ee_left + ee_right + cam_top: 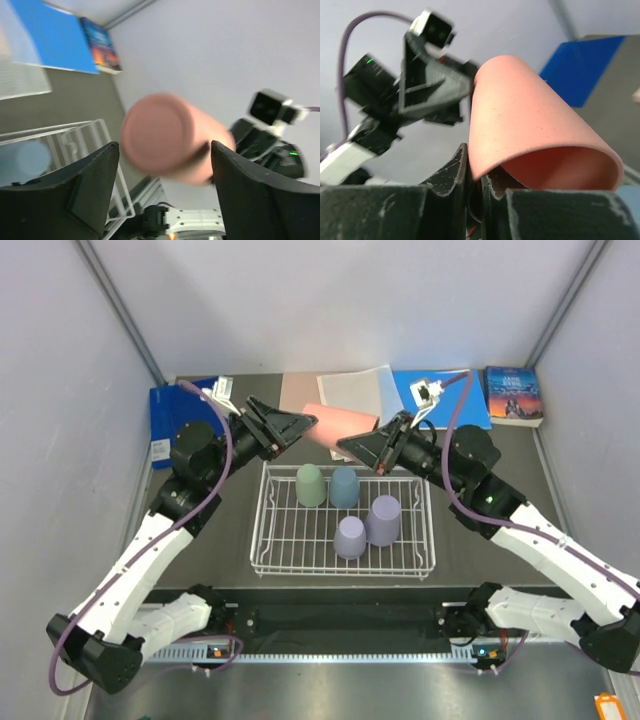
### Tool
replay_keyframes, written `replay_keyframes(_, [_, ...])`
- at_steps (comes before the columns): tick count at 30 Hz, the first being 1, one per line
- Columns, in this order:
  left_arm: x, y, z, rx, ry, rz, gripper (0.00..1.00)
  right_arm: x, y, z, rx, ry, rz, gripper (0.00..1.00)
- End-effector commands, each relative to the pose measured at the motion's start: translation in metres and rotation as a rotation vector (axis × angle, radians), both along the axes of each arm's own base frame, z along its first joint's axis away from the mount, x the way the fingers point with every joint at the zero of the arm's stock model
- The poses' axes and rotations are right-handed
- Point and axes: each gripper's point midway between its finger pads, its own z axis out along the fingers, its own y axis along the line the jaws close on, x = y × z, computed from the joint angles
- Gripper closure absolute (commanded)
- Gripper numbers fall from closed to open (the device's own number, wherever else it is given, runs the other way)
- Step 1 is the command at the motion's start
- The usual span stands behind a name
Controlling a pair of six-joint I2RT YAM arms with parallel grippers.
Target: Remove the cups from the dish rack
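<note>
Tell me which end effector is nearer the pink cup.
Right: the right end effector pinches the rim of the pink cup; the left end effector faces its base, open.

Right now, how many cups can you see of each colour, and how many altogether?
Lavender cups: 2
Green cup: 1
Blue cup: 1
Pink cup: 1
Total: 5

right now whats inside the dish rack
Four cups: a pale green cup, a light blue cup, a far lavender cup and a near lavender cup. All look upside down, so anything under them is hidden. The pink cup is outside the dish rack, in the right pincer.
</note>
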Motion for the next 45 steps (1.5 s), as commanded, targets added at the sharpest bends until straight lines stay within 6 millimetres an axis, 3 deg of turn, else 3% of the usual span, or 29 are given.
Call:
replay_keyframes(1, [0.017,0.031,-0.045,0.273,0.073,0.186,0.14,0.051,-0.025,0.007,-0.154,-0.032,-0.273,1.00])
replay_keyframes(3, [0.022,0.042,-0.051,0.314,0.101,0.251,0.07,0.060,-0.024,0.008,-0.199,-0.022,-0.293,1.00])
replay_keyframes(5, [0.028,0.062,-0.069,0.381,0.171,0.356,0.02,0.075,-0.023,0.008,-0.267,-0.003,-0.332,1.00])
replay_keyframes(9, [0.029,0.094,-0.087,0.473,0.259,0.506,0.01,0.103,-0.008,-0.002,-0.402,0.049,-0.362,1.00])
replay_keyframes(10, [0.028,0.100,-0.090,0.490,0.274,0.531,0.01,0.119,-0.001,0.000,-0.438,0.050,-0.384,1.00])
replay_keyframes(12, [0.026,0.114,-0.100,0.539,0.314,0.590,0.01,0.128,0.003,-0.021,-0.544,0.100,-0.385,1.00])
replay_keyframes(13, [0.025,0.117,-0.104,0.559,0.332,0.602,0.01,0.147,0.010,-0.020,-0.581,0.094,-0.414,1.00])
replay_keyframes(14, [0.023,0.123,-0.110,0.591,0.353,0.621,0.01,0.146,0.009,-0.038,-0.670,0.132,-0.410,1.00])
replay_keyframes(15, [0.022,0.126,-0.113,0.609,0.362,0.628,0.01,0.152,0.009,-0.016,-0.660,0.103,-0.440,1.00])
replay_keyframes(16, [0.022,0.129,-0.116,0.623,0.374,0.637,0.01,0.170,0.015,-0.045,-0.753,0.131,-0.469,1.00])
replay_keyframes(17, [0.020,0.131,-0.117,0.634,0.380,0.644,0.01,0.173,0.015,-0.054,-0.797,0.147,-0.475,1.00])
replay_keyframes(18, [0.018,0.137,-0.121,0.659,0.396,0.661,0.01,0.174,0.012,-0.048,-0.819,0.148,-0.483,1.00])
replay_keyframes(19, [0.017,0.139,-0.122,0.668,0.401,0.669,0.01,0.184,0.014,-0.073,-0.885,0.175,-0.496,1.00])
replay_keyframes(25, [0.014,0.147,-0.135,0.725,0.419,0.688,0.01,0.198,0.036,-0.121,-0.936,0.229,-0.456,1.00])
replay_keyframes(37, [0.015,0.146,-0.158,0.788,0.440,0.662,0.01,0.214,0.089,-0.184,-0.937,0.256,-0.349,1.00])
replay_keyframes(45, [0.010,0.150,-0.169,0.817,0.461,0.657,0.01,0.216,0.103,-0.237,-1.001,0.291,-0.297,1.00])
